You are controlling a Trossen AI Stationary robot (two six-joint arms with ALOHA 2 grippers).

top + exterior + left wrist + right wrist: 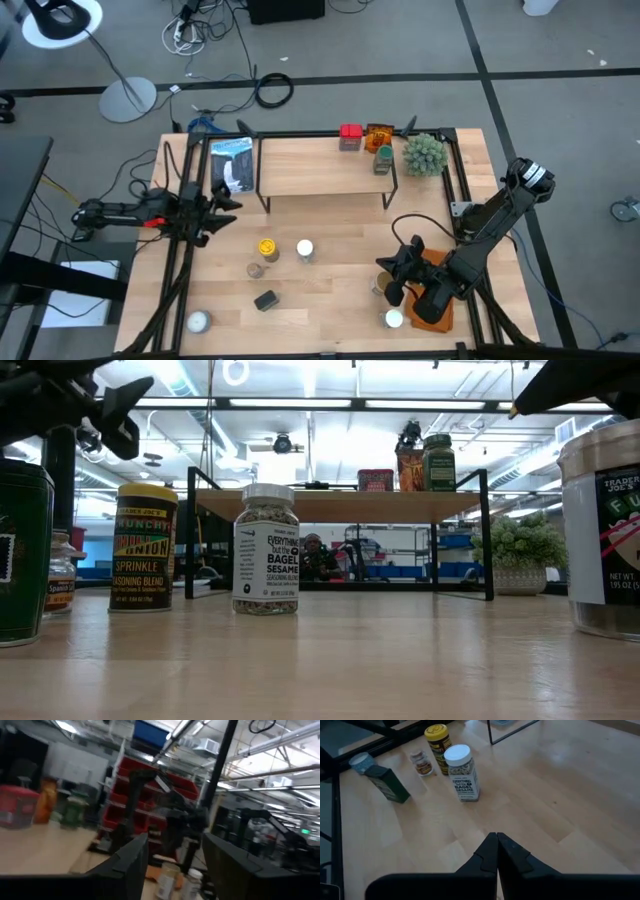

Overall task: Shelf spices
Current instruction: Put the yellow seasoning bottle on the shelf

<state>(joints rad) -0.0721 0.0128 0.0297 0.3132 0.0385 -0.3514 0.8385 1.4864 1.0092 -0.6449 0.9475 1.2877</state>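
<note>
Pressing tip to tip with nothing between them, the right gripper's [497,851] dark fingers hover above bare pale wood, near the table's [330,300] front right. The left gripper [175,860] sits at the left edge, its two blocky fingers spread apart and empty, pointing across the table.

Ahead of the right gripper stands a clear bagel-seasoning jar [461,772] with a ribbed white lid, speckled seeds showing through. Just behind it is a yellow-lidded seasoning jar [437,742], a small squat spice jar [421,763], a dark green rectangular tin [387,782] and a pale round canister [360,762].

The shelf [325,165], a light-wood board on thin black metal legs, stands at the table's back. On its right end sit a red box [350,137], an orange packet [378,135] and a green-lidded jar [383,160]. A spiky green plant [424,153] stands beside it.

A white-lidded jar [394,319] and an orange-brown cloth [440,315] lie under the right arm.
</note>
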